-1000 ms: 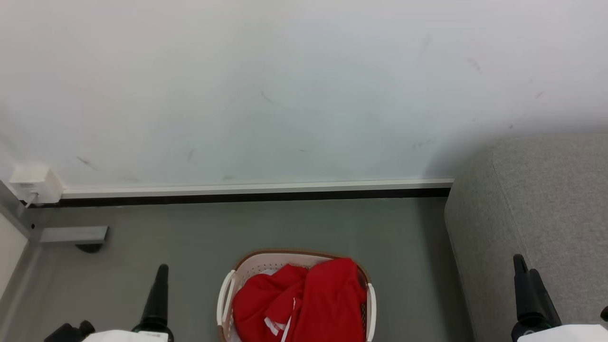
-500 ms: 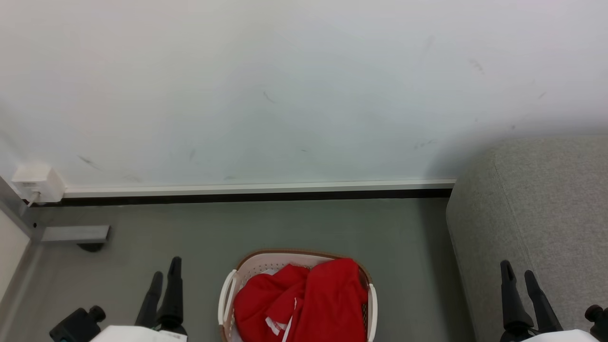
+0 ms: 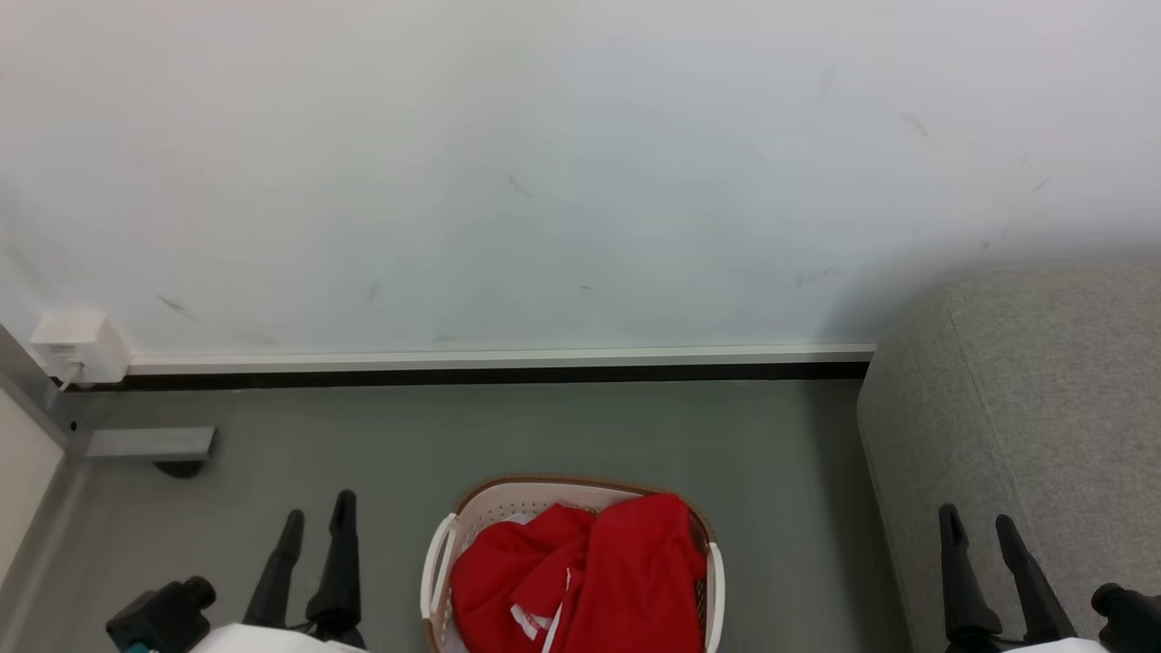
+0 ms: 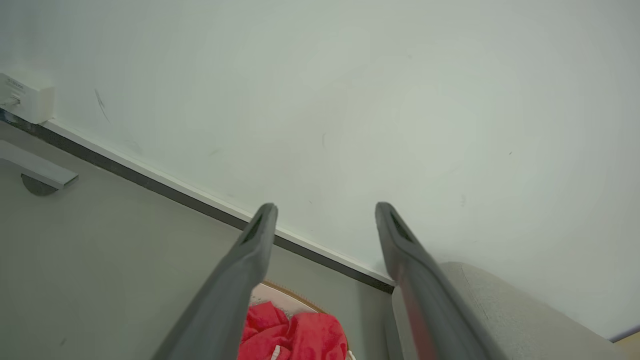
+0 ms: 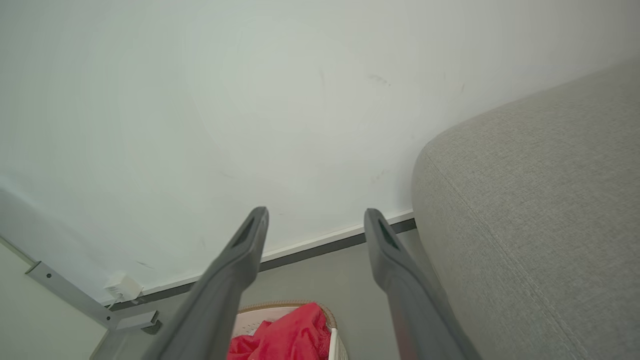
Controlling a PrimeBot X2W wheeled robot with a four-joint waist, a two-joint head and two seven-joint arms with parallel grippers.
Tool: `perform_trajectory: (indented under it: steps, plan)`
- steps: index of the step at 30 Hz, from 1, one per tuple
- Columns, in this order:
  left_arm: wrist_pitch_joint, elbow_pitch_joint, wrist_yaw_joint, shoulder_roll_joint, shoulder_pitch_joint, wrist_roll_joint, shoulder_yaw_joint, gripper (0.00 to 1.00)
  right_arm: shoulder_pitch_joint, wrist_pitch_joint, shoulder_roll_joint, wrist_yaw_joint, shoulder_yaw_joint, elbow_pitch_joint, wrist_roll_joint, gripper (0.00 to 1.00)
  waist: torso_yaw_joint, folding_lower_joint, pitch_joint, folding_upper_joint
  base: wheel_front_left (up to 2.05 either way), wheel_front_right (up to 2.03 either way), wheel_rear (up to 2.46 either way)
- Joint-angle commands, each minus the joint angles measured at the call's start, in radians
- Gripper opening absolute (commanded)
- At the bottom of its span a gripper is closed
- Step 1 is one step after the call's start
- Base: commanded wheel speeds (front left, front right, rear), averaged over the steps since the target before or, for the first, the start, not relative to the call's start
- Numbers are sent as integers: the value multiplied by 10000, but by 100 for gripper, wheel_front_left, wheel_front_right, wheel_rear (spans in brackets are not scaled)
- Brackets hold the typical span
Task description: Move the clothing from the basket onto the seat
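clothing [image 3: 617, 571] heaped in basket [image 3: 437, 562], left gripper [image 3: 318, 508] spread, right gripper [image 3: 975, 517] spread

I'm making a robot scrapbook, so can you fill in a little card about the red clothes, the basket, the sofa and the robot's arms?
clothing: red, heaped in the basket
basket: on the floor, left of the seat
left end effector: open, holding nothing
right end effector: open, holding nothing
task: not started
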Motion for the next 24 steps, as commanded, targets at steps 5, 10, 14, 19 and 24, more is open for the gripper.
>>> perform_trajectory:
  steps: [5,10,14,19,24]
  plan:
    - [-198,-153,-59,140,51,901,12,100,32,-223,-121,-12,37,-117,-777,100,35,-1,12,0,0,0,0]
    - [-342,-118,-65,175,73,1467,9,100,45,-353,-126,-14,41,-139,-1346,100,57,-1,31,0,0,0,0]
    - [-447,-101,-62,196,105,1873,-12,100,81,-460,-130,-15,3,-151,-1785,100,74,-1,42,0,0,0,0]
    - [-574,-81,-68,211,135,2349,-39,100,124,-568,-134,-15,-50,-175,-2307,100,90,-1,51,0,0,0,0]
    - [-670,-53,-67,241,168,2817,-55,100,177,-685,-138,-17,-107,-211,-2704,100,107,-1,43,0,0,0,0]
